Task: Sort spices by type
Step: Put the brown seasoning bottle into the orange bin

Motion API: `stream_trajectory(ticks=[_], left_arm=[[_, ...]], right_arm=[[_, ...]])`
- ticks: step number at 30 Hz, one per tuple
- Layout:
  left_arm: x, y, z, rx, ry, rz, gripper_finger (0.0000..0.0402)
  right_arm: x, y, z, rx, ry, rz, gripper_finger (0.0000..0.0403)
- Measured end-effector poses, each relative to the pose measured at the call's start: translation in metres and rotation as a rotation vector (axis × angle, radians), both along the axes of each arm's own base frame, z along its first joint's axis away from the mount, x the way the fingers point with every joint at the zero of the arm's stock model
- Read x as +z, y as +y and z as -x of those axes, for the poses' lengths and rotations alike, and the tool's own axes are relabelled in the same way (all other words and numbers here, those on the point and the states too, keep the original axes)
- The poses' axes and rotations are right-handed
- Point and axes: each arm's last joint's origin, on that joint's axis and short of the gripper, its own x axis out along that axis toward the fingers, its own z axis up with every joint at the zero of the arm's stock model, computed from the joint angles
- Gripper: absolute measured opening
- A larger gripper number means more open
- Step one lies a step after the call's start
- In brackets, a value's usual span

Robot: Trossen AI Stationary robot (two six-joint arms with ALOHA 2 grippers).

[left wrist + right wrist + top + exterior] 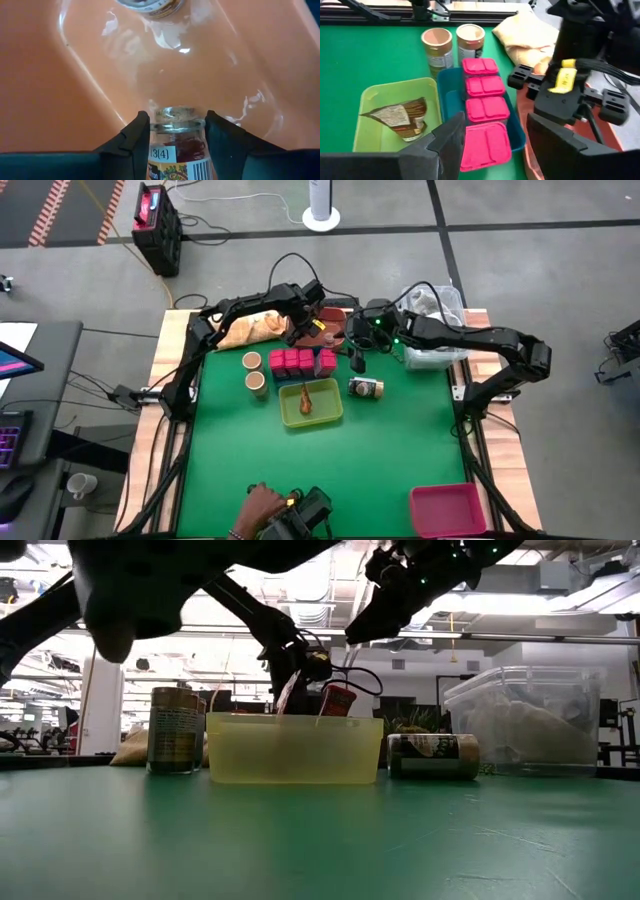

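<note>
green table [330,470] carries jars [251,361], bins [311,404], cloth [248,329].

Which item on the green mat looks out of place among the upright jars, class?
One spice jar lies on its side right of the yellow-green tray, while the two tan jars left of the pink containers stand upright.

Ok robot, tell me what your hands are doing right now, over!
Left gripper part open around a spice bottle over the orange tray. Right gripper empty, above the pink boxes. Nothing blocking.

Two dark jointed arms trail black cables; the left pincer [570,80] wears a yellow tag.
</note>
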Motion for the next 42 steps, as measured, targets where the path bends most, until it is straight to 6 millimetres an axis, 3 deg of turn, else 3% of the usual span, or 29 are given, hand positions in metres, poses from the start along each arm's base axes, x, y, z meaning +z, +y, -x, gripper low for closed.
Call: stream_trajectory(ticks=[9,20,24,31,42], left_arm=[[0.006,0.002,-0.001,0.068,-0.022,0.031,0.0152],[0.024,0.01,0.008,0.154,-0.035,0.128,0.0047],[0.024,0.011,0.009,0.195,-0.017,0.104,0.0033],[0.033,0.013,0.004,0.266,-0.068,0.074,0.0091],[0.039,0.017,0.0,0.417,-0.143,0.056,0.0237]], right_arm=[[-0.003,-0.009,0.005,-0.033,0.034,-0.016,0.0238],[0.006,-0.007,0.022,-0.048,-0.006,0.0,0.0238],[0.004,-0.006,0.037,-0.07,-0.062,0.018,0.0238],[0.009,-0.003,0.064,-0.112,-0.134,0.03,0.0238],[0.009,-0.001,0.067,-0.109,-0.164,0.048,0.0238]])
